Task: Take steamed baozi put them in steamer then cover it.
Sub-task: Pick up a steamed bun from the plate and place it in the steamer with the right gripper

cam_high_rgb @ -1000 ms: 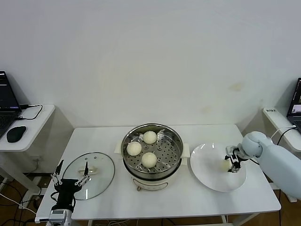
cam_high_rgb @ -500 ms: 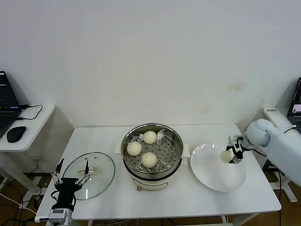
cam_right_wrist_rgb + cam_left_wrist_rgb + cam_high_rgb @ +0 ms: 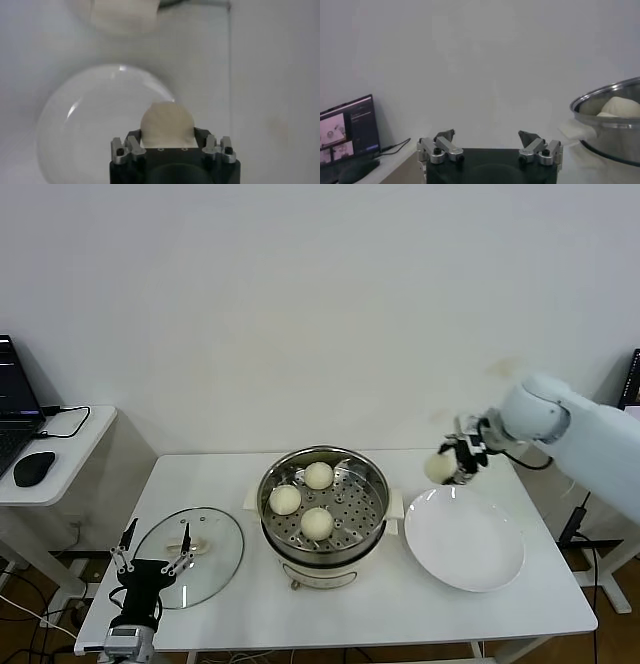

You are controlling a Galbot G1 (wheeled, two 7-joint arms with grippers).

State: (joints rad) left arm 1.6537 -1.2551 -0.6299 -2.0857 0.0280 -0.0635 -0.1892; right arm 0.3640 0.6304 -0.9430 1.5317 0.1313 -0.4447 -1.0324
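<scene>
In the head view, the right end effector (image 3: 452,463) is squeezing one baozi (image 3: 438,467) in the air, above the far left edge of the white plate (image 3: 465,541). Three buns (image 3: 317,523) are sitting in the steamer (image 3: 323,506) on the counter (image 3: 400,609). The left end effector (image 3: 150,565) is waiting, spread open, near the glass lid (image 3: 190,555).

In the left wrist view, the left end effector (image 3: 488,143) is gaping wide and holding nothing.

In the right wrist view, the baozi (image 3: 167,123) is sitting tight between the fingers (image 3: 131,145).
</scene>
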